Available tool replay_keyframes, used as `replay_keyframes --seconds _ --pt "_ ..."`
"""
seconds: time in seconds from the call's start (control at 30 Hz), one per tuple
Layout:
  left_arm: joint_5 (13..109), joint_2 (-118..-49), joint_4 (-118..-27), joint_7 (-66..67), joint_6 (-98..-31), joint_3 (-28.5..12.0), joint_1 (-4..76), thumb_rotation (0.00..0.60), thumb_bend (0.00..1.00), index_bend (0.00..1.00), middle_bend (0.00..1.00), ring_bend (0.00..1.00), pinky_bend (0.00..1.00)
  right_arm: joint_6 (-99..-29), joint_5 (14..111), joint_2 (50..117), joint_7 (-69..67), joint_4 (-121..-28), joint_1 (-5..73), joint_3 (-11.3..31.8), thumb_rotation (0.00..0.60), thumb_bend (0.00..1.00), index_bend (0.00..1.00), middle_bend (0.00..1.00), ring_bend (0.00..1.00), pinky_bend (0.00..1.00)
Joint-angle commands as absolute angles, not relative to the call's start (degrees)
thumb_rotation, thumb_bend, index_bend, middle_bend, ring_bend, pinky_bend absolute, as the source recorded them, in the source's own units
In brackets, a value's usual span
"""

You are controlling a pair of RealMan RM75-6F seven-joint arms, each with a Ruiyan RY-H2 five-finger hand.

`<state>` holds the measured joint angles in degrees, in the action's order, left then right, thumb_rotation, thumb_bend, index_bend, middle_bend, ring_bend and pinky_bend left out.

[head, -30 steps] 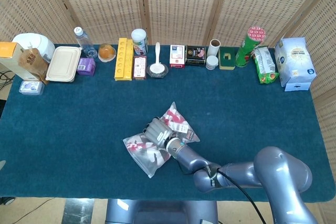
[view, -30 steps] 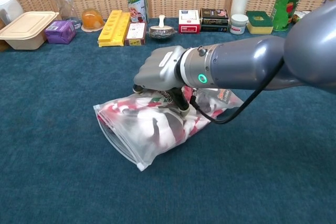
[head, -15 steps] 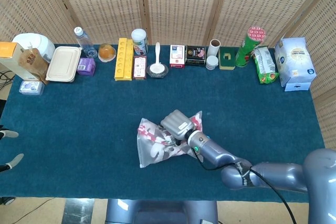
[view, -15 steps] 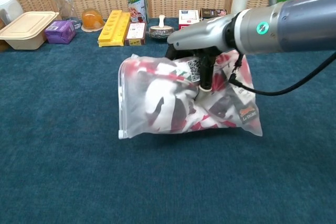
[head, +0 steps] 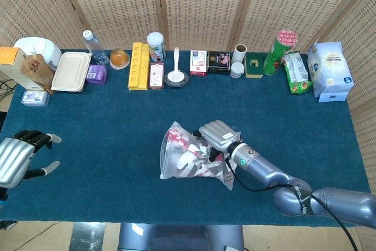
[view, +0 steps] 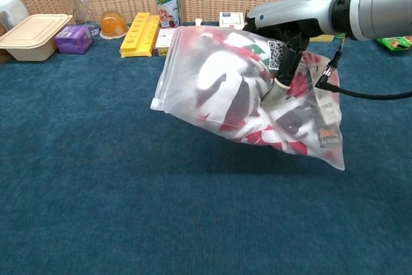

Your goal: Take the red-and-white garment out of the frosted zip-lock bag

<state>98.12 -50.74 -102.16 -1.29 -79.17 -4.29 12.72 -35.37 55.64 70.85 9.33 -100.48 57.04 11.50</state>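
Frosted plastic of the zip-lock bag [view: 251,91] takes up the upper middle of the chest view, where the bag hangs clear above the blue bench [view: 96,191]. The right hand [view: 290,20] grips its top, fingers [view: 286,62] closed into the plastic. Only the head view shows the left hand [head: 20,154], at the left edge of the bench, holding nothing, fingers spread. The head view also shows the whole back row: a beige lunch box [head: 71,71], a yellow tray [head: 138,65], a green can [head: 277,51]. Inside the bag, the red-and-white garment [view: 238,88] lies crumpled with a QR label against the plastic.
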Motion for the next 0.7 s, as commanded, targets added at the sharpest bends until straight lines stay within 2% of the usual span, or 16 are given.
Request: replay_keyframes --seconds 0.03,0.13,0.3,0.6,0.7 --pt "99.0 -50.5 -104.0 1.4 -75.3 -5.3 16.1 0.6 0.19 0.4 0.72 0.63 0.63 -34.9 57.2 70.5 7.3 -100.7 56.2 11.9 0.6 0.13 0.79 0.89 1.0 1.0" --pt "98.5 -51.0 -105.5 3.1 -71.2 -6.4 19.5 0.6 0.18 0.43 0.87 0.78 0.78 -35.0 58.2 71.0 5.6 -100.6 55.9 12.1 0.6 0.13 0.79 0.89 1.0 1.0" --pt "95.9 -53.0 -107.5 5.5 -65.7 -8.5 24.3 0.594 0.18 0.46 0.99 0.91 0.87 -35.4 59.7 71.8 3.7 -100.9 55.5 12.2 0.6 0.13 0.8 0.89 1.0 1.0" --pt "84.5 -54.1 -113.1 6.2 -55.2 -11.1 31.0 0.394 0.17 0.46 1.0 0.97 0.92 -35.9 62.1 72.7 1.7 -101.7 55.3 11.8 0.6 0.13 0.8 0.9 1.0 1.0" --pt "81.0 -54.5 -113.9 6.5 -53.0 -11.7 32.5 0.369 0.17 0.46 1.0 0.98 0.92 -35.9 62.7 72.7 1.1 -101.9 55.2 11.8 0.6 0.13 0.8 0.9 1.0 1.0"
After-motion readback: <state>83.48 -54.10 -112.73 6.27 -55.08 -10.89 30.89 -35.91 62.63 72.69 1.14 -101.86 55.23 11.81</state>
